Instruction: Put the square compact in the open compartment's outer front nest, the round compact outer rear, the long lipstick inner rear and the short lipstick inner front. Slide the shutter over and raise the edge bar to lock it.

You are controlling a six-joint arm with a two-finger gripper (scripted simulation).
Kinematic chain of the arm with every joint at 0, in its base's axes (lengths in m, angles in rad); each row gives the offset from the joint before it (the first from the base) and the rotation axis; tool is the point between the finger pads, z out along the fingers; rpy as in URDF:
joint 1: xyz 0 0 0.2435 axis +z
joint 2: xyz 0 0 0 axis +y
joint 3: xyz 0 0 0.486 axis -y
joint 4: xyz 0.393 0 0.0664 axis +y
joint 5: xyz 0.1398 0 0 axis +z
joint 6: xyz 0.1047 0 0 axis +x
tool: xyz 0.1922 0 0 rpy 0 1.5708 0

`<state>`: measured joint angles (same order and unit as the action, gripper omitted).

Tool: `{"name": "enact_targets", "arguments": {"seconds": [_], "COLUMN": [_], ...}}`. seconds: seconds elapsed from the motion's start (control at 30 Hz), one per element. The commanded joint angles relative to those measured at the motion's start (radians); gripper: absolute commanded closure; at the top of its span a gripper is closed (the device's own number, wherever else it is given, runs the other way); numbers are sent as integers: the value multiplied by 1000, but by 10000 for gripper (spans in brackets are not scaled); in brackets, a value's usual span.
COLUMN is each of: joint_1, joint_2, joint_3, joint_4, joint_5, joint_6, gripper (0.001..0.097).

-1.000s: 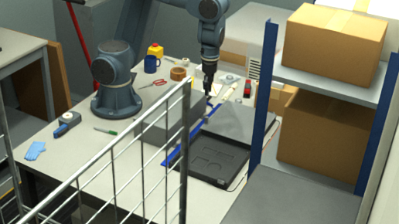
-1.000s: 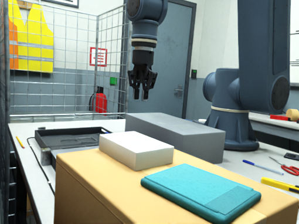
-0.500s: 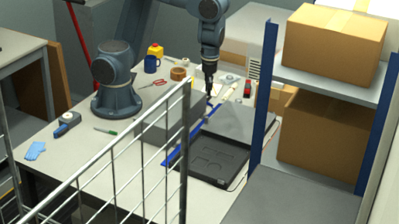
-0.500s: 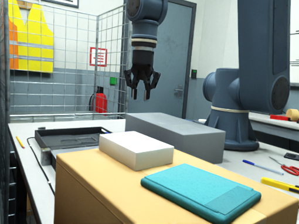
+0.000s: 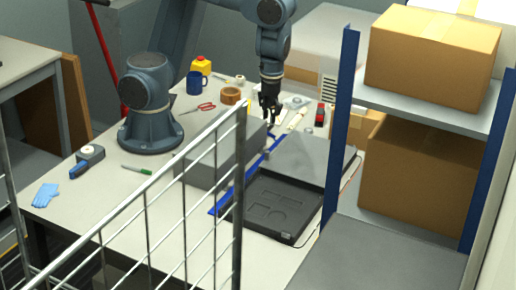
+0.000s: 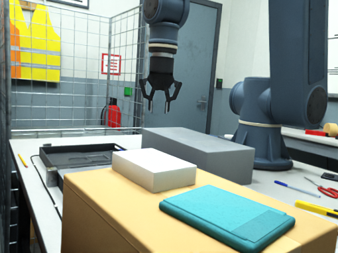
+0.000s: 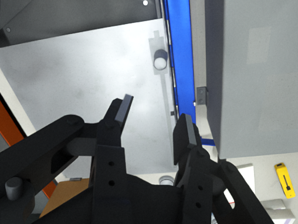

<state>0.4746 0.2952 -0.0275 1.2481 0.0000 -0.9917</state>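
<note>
The dark tray (image 5: 280,205) sits at the table's right edge, its near compartment open with several empty nests, while the grey shutter (image 5: 307,157) covers the far half. A blue rail (image 5: 250,172) runs along its left side. The long cream lipstick (image 5: 296,118), a second lipstick (image 5: 282,116), a silver compact (image 5: 296,102) and a red and black item (image 5: 319,114) lie on the table behind the tray. My gripper (image 5: 270,116) (image 6: 158,106) (image 7: 155,117) hangs above the shutter's far end, open and empty.
Behind the work stand a blue mug (image 5: 195,82), a tape roll (image 5: 230,95) and scissors (image 5: 202,106). A grey block (image 5: 220,150) lies left of the rail. A blue shelf post (image 5: 340,120) and cardboard boxes (image 5: 430,55) stand on the right, and a railing (image 5: 200,180) crosses the front.
</note>
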Motion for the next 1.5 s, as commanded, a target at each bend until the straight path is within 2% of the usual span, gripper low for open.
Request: {"name": "enact_targets", "arguments": {"seconds": [0.0, 0.37, 0.7, 1.23, 1.47], "joint_1": [0, 0, 0, 3, 81], "joint_2": [-1, -1, -1, -2, -27], "joint_3": [1, 1, 1, -1, -34], "joint_4": [0, 0, 0, 0, -9], "joint_5": [0, 0, 0, 0, 0], "joint_6": [-26, -305, -446, -485, -408], "gripper": [501, 501, 501, 501, 501]}}
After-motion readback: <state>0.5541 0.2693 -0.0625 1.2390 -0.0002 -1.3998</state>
